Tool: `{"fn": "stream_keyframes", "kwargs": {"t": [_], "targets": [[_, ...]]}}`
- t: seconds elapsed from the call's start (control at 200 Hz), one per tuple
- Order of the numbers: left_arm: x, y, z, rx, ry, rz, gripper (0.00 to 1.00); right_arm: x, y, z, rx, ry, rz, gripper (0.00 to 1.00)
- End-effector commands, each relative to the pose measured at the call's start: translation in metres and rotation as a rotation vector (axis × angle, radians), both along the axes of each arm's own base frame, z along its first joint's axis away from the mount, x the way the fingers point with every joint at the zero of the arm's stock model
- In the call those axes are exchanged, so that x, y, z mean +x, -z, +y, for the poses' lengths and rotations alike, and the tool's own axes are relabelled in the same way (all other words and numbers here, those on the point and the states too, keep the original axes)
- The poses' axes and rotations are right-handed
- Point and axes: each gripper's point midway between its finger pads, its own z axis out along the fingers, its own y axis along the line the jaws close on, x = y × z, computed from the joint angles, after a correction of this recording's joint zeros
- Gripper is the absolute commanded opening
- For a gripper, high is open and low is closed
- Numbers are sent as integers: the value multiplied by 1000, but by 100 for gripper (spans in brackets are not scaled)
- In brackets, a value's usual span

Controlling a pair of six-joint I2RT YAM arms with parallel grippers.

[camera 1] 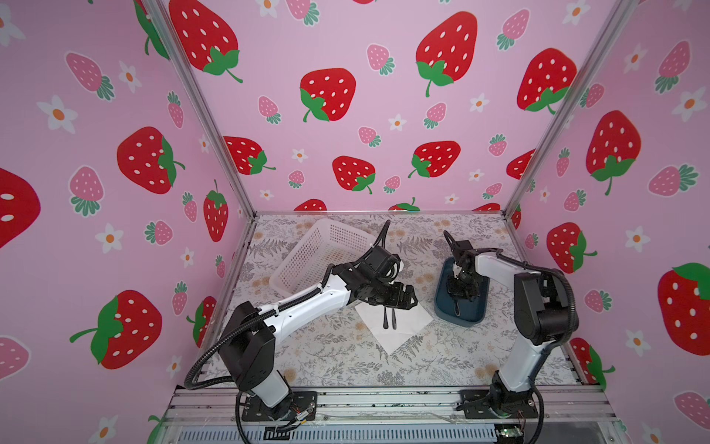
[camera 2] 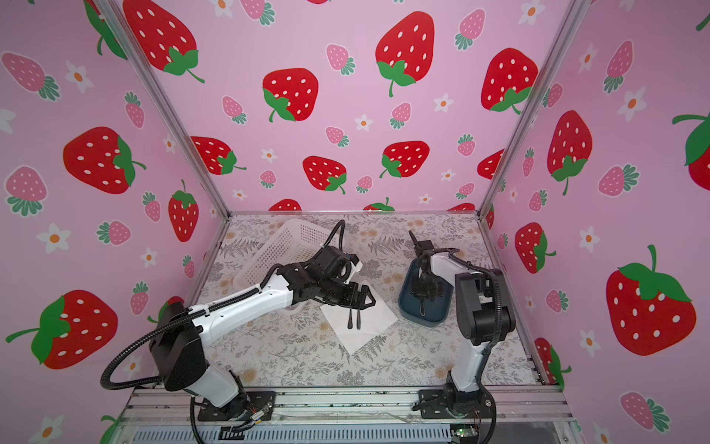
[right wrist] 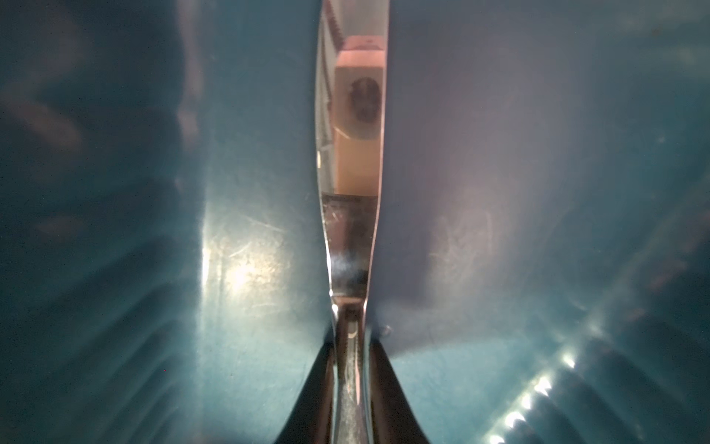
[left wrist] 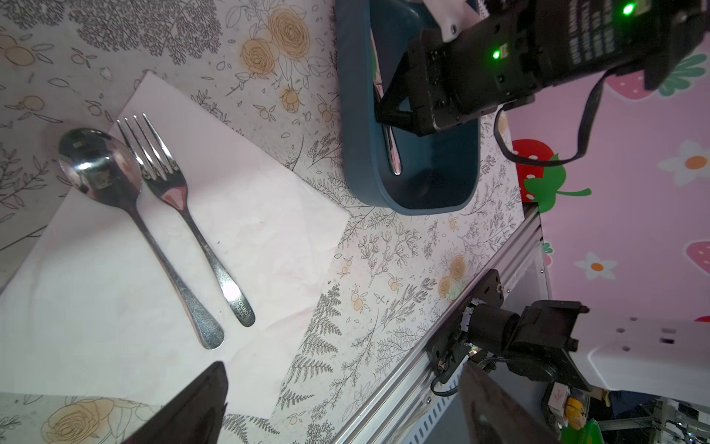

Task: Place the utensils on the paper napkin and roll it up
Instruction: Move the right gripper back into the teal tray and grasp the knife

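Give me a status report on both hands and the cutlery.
Left hand open over the napkin. Right hand part open around the knife in the blue tray. Spoon and fork on napkin. White basket clear of the path.

White paper napkin point(camera 1: 411, 323) beneath the black left gripper point(camera 1: 414, 299), bearing silver spoon point(left wrist: 100, 165) and fork point(left wrist: 175, 194); black right gripper point(right wrist: 351, 348) part open around a mirror-bright knife point(right wrist: 351, 246) inside a teal tray point(camera 1: 460, 321). Grey ferns and tan roses pattern the counter point(camera 1: 345, 369); red strawberries dot pink walls point(camera 1: 384, 119).
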Motion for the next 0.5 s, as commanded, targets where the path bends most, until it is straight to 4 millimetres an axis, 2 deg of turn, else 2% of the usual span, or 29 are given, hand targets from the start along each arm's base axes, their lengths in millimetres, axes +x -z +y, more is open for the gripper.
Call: {"fn": "stream_keyframes", "kwargs": {"t": [0.0,0.255,0.495], "targets": [[-4,-5,5,-12,16,-3,95,-44,42,-13,-52,-23,199,20],[-3,-4,5,-16,12,2,95,-51,46,-16,-71,-35,209,19],[-3,-7,6,-21,8,2,95,-54,59,-19,-76,-3,184,11]]}}
